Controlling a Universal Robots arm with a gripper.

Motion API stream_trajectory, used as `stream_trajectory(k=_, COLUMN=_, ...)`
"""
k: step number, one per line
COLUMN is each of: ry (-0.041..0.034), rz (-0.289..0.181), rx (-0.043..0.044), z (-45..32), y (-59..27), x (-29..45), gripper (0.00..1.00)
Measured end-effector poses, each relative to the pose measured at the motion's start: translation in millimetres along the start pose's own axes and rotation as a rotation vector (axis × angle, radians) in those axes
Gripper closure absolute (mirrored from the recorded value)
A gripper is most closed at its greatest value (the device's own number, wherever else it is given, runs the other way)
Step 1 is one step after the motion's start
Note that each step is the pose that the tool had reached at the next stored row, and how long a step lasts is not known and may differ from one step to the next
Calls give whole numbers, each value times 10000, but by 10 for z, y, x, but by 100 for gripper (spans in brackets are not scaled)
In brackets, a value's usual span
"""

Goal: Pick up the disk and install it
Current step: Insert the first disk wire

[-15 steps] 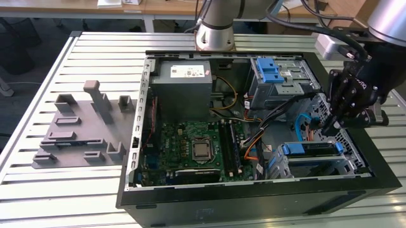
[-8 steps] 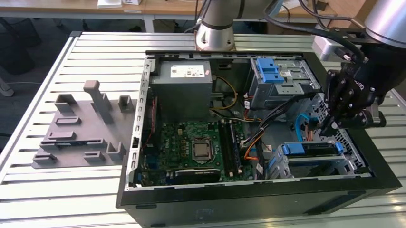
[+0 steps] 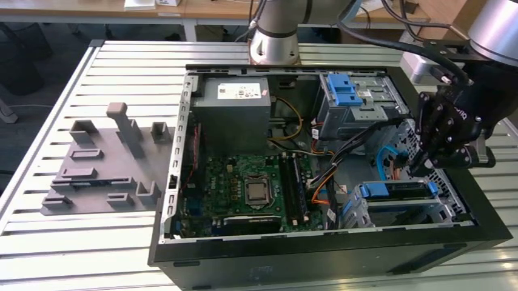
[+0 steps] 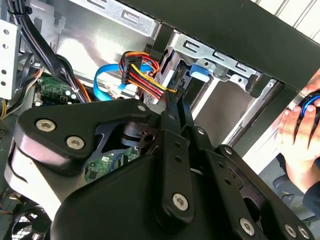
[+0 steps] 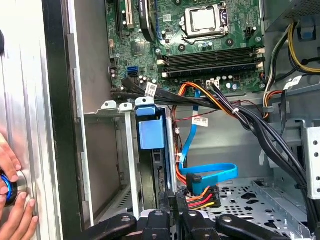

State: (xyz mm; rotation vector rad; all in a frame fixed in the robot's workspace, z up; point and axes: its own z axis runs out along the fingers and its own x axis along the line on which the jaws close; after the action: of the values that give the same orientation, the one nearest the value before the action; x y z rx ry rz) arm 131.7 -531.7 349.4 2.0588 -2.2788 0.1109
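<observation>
Exterior view, left to right: grey plastic fixture plate point(image 3: 101, 167) on slatted metal table point(image 3: 48, 109), then open black computer case point(image 3: 324, 254) with green motherboard point(image 3: 242, 185). The silver hard disk with blue side rails point(image 3: 394, 191) sits in its drive cage by the case's right wall. Black gripper point(image 3: 421, 167) hovers just above it, fingers nearly closed, holding a cable connector. First wrist view shows a person's hand point(image 5: 12, 200) outside the case.

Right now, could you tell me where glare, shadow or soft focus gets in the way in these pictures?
Exterior view: even light, the gripper a dark mass. Second wrist view: the gripper's black links loom soft in front, daylight glares on the table slats. First wrist view: motherboard sharp, drive cage shadowed inside.
</observation>
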Motion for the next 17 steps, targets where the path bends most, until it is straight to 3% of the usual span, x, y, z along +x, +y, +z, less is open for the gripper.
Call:
stream_trajectory(k=6, ry=-160, rz=-114, rx=84, z=3, y=16, x=12, gripper=84)
stream_trajectory(k=17, ry=-172, rz=-667, rx=158, z=43, y=48, x=58, gripper=84)
